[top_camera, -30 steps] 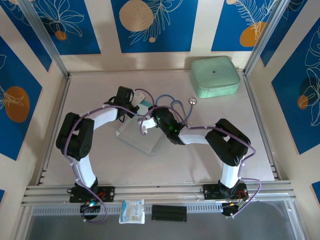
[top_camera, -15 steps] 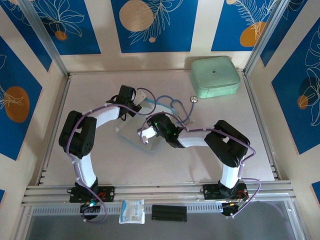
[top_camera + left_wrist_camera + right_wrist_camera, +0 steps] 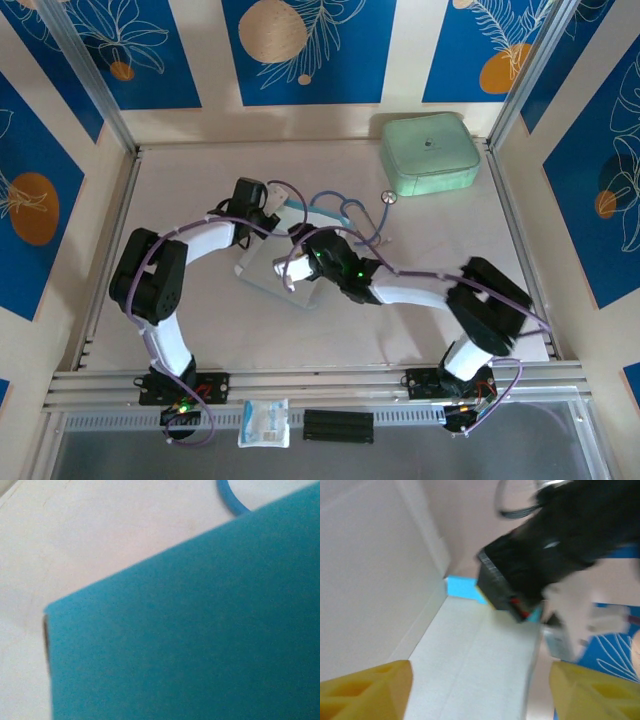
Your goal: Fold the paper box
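Lying near the middle of the table [image 3: 200, 330], the box [image 3: 262, 278] looks only part-way folded; it is a spread sheet with its grey-white side up, not a closed shape. In the right wrist view one grey-white panel stands up along the left of a flat panel, with a crease running between them; a strip of blue shows at the far end. I would judge that one wall is raised and the far flap is being worked; the remaining walls and flaps have yet to be lifted and tucked, so most of the folding is left.

The left arm [image 3: 200, 238] runs up from its base, bends at the elbow and reaches in to the far edge of the box; the left jaws are closed, pinching what I take to be the far flap, whose blue face sits hard against the left wrist camera. The right arm [image 3: 420, 292] stretches low from its base across the table to the middle of the box; the right jaws stand wide, yellow tips well apart over the flat panel, holding nothing. Whether those tips touch the card I cannot tell.
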You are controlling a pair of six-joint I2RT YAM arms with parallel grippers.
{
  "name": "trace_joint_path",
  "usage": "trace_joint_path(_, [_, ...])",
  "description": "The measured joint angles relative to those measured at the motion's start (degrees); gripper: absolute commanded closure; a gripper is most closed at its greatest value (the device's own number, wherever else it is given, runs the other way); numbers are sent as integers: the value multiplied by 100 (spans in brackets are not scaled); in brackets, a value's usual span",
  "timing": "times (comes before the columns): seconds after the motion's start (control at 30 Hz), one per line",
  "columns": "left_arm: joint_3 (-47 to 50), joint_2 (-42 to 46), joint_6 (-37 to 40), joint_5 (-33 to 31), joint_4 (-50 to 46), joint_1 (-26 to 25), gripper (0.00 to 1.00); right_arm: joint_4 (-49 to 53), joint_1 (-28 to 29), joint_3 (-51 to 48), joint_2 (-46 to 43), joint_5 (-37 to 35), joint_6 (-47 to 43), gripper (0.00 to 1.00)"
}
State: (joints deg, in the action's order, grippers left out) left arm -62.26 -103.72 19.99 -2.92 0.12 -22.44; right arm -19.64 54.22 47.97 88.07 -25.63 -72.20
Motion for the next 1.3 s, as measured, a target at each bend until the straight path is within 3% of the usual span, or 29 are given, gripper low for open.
trace_joint_path(0.17, [50, 28, -181, -92, 42, -35, 92, 1104, -31, -9, -1582, 376, 2072, 22])
trace_joint_path(0.27, [116, 83, -247, -149, 57, -35, 91, 1906, -544, 127, -2446, 922, 3915, 24])
trace_joint_path(0.33, [149, 109, -289, -166, 57, -35, 92, 2367, -1185, 289, -2822, 1414, 5292, 25])
trace_joint_path(0.5, [227, 181, -326, -166, 57, -35, 92, 3473, -2566, 658, -2876, 2527, 8194, 29])
trace_joint_path(0.63, [420, 330, -348, -190, 72, -37, 74, 4264, -3086, 992, -2393, 3128, 9674, 30])
trace_joint_path(0.83, [754, 538, -354, -208, -9, -37, 66, 4977, -2844, 1408, -1847, 3259, 10487, 31])
trace_joint_path(1.0, [979, 765, -387, -223, -11, -37, 49, 5272, -2487, 1746, -1545, 2898, 10574, 31])
trace_joint_path(1.3, [1193, 1172, -474, -273, -107, -37, 42, 5547, -2267, 2031, -1298, 2444, 10585, 29])
